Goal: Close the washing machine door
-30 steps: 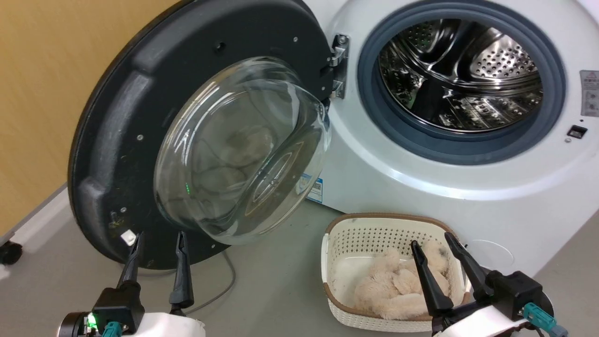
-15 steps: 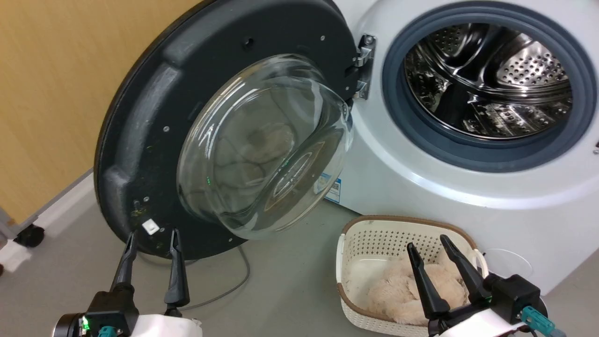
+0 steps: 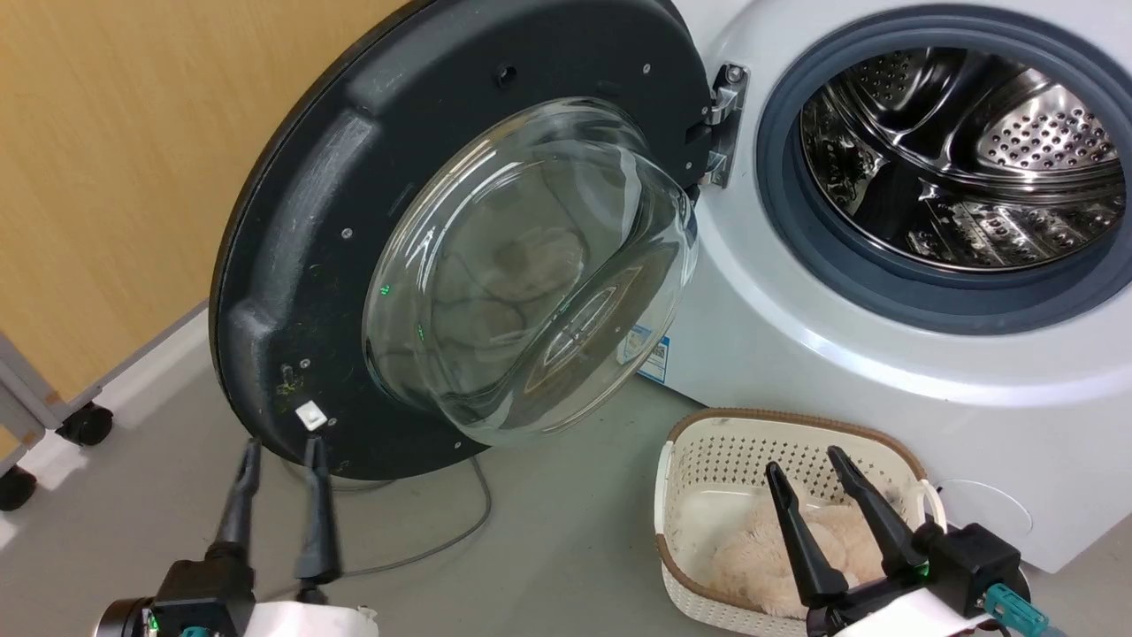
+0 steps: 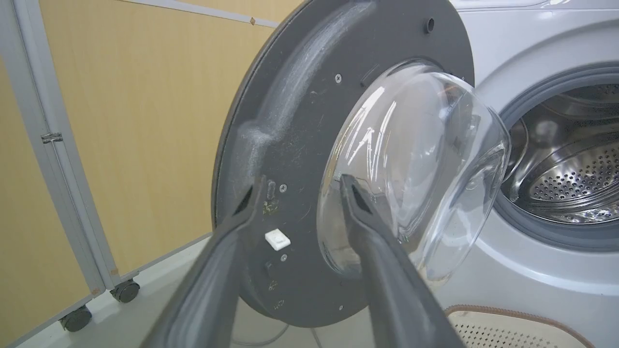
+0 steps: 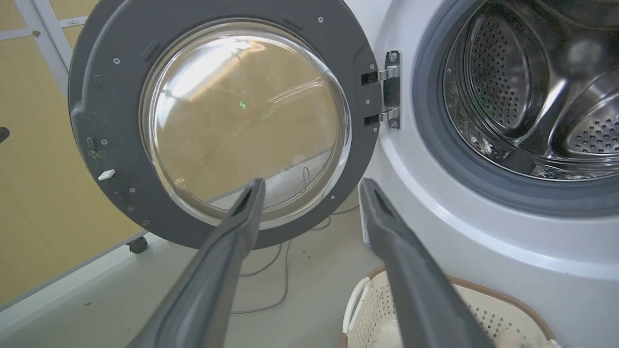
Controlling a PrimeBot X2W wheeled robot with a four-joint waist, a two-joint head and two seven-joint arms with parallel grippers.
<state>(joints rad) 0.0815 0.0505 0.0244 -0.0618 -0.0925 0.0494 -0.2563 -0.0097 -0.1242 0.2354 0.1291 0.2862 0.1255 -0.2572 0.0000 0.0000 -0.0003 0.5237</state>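
1. The door point(image 3: 354, 221) stands wide open, hinged left of the washer's point(image 3: 796, 372) drum mouth.
2. Left gripper point(image 3: 281, 442): fingers apart, empty, near the door's lower free edge. Right gripper point(image 3: 805, 460): apart, empty, above the basket point(image 3: 690, 442).
3. The door is probably stiff and heavy, so take the plastic rim opposite the hinge, not the slick glass.

The round black-rimmed glass door point(image 3: 460, 248) stood open left of the big white washing machine point(image 3: 796, 354); the cream plastic basket point(image 3: 752, 456) sat on the floor point(image 3: 548, 557) before it.
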